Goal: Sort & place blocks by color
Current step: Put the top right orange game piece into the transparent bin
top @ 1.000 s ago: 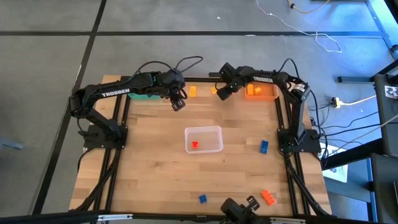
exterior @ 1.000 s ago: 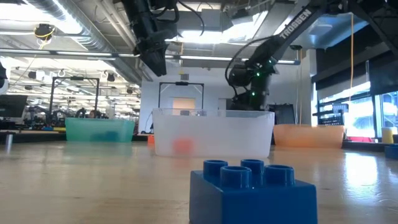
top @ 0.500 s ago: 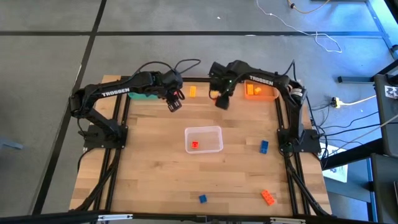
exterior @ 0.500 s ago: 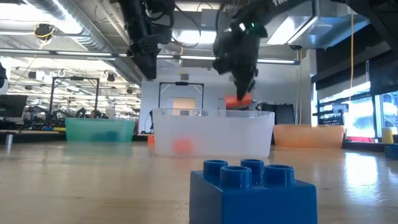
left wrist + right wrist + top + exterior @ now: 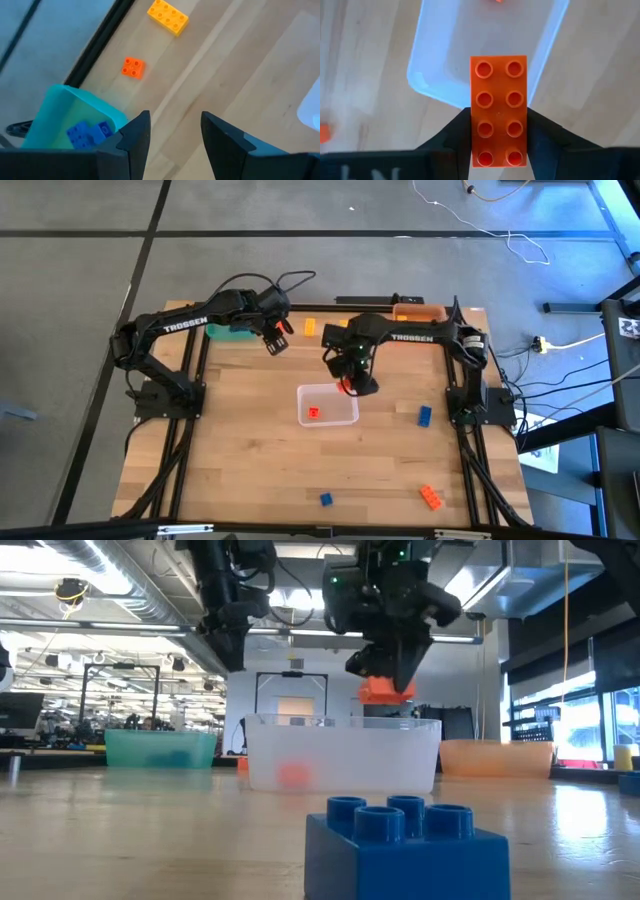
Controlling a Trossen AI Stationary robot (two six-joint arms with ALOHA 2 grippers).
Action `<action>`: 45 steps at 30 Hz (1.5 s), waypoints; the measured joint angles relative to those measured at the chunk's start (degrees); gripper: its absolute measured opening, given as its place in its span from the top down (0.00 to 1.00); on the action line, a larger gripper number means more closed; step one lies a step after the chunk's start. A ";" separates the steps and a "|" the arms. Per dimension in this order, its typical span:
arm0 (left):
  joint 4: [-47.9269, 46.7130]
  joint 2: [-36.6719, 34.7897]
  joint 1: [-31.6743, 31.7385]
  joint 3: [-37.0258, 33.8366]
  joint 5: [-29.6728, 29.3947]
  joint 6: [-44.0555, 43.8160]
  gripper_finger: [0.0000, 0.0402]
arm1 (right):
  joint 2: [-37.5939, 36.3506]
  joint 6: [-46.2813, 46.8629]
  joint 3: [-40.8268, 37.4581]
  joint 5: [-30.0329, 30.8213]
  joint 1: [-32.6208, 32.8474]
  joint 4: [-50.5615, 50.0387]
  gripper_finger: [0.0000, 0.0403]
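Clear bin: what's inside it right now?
The clear bin holds one small red-orange block, lying toward its left side. The right gripper hangs over the bin's right edge with an orange brick, hiding that corner from above.

Low view: blue block (image 5: 405,845) up front is cut off by the bottom edge, base not visible. Clear bin (image 5: 342,753) hides the counter behind it; red-orange block inside (image 5: 293,774) is only a smear through the frosted wall. Teal bin (image 5: 160,748) contents unreadable there.

Right wrist view: long red-orange block (image 5: 498,111) covers the right claw (image 5: 498,131) gap, lower end just inside the frame.

High view: same block (image 5: 347,386) mostly under the claw, only a red sliver shows. Orange bin (image 5: 418,310) partly behind the right arm.
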 joint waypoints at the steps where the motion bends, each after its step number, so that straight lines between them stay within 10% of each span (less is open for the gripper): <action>1: -0.09 0.00 0.34 0.00 0.62 -0.03 0.59 | 0.00 -0.71 -0.67 -0.03 0.44 0.83 0.65; 45: -0.30 0.00 2.48 0.00 1.23 -0.05 0.59 | -0.04 -5.39 -7.84 -10.29 0.47 16.19 0.55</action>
